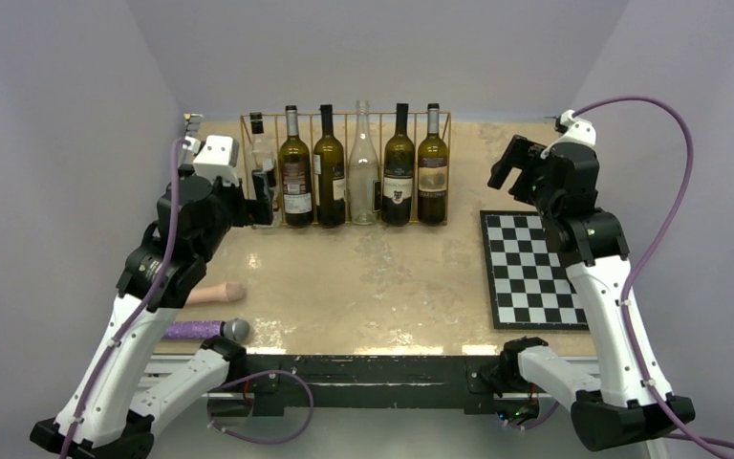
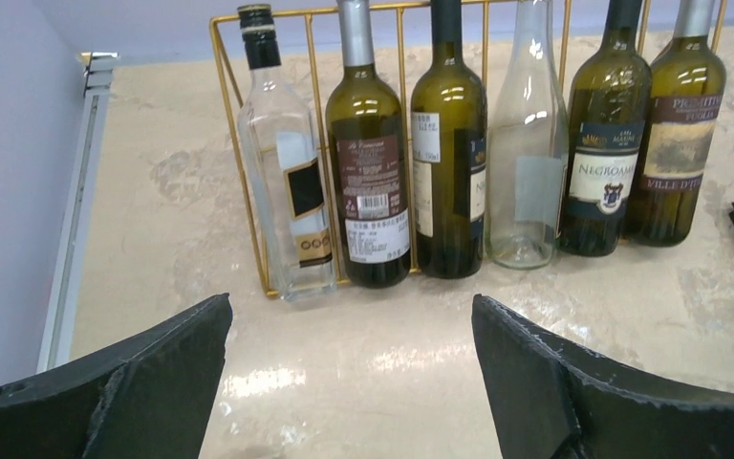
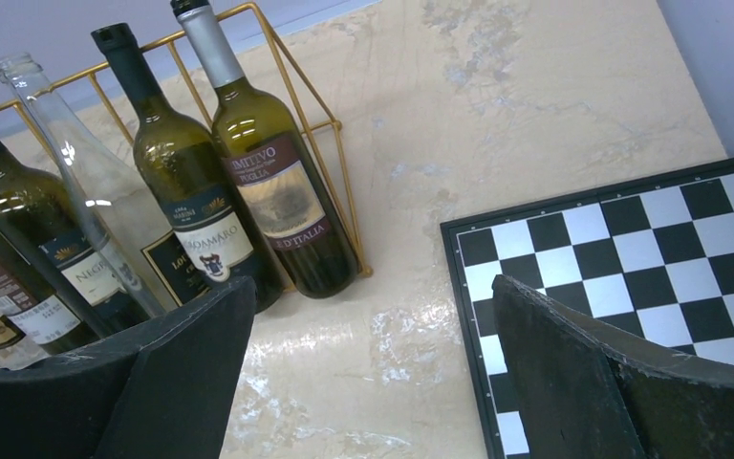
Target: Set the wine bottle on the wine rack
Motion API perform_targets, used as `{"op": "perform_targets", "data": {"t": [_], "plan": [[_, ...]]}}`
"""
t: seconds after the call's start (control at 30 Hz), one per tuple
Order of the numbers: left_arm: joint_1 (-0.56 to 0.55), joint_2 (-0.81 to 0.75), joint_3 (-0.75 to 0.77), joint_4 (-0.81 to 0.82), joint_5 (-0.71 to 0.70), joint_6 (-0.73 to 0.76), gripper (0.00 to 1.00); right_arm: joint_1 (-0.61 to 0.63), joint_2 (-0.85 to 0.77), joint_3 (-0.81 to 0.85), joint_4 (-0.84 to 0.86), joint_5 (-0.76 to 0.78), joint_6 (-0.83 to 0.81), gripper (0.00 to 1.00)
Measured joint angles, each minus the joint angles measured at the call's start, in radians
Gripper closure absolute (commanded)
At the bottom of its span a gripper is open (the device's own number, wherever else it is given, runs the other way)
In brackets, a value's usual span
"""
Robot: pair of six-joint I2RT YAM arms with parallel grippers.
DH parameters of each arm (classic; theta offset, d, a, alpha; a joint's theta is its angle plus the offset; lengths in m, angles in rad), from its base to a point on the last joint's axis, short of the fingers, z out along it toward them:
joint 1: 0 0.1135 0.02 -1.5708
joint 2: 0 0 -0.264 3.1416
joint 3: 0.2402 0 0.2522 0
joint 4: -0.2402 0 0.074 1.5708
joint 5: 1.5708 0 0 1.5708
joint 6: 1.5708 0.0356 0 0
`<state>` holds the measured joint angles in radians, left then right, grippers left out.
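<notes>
I saw the wine bottle, a clear one with a black cap, standing upright in the left end slot of the wine rack. Five other bottles filled the slots to its right: two dark green, one clear, then two more dark green. The left gripper hung just in front of the rack's left end with its fingers spread wide and nothing between them. From the top camera it sat so close to the wine bottle that I could not tell whether they touched. The right gripper hovered off the rack's right end, raised above the table, also spread and holding nothing. A chessboard lay flat in front of the rack's right end. A microphone with a purple handle lay well in front of the left end, by the table's near edge.
</notes>
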<state>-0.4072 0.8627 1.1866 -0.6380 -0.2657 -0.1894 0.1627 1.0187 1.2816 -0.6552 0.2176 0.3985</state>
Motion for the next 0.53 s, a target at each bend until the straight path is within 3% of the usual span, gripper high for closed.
{"op": "perform_targets", "data": {"t": [0.27, 0.53], "plan": [[0.008, -0.058, 0.012, -0.134, 0.002, 0.011, 0.01, 0.000, -0.095, 0.014, -0.043, 0.031, -0.011, 0.02], [0.008, -0.109, 0.009, -0.142, 0.014, 0.053, 0.01, 0.000, -0.129, 0.029, -0.073, 0.054, -0.014, 0.02]]}}
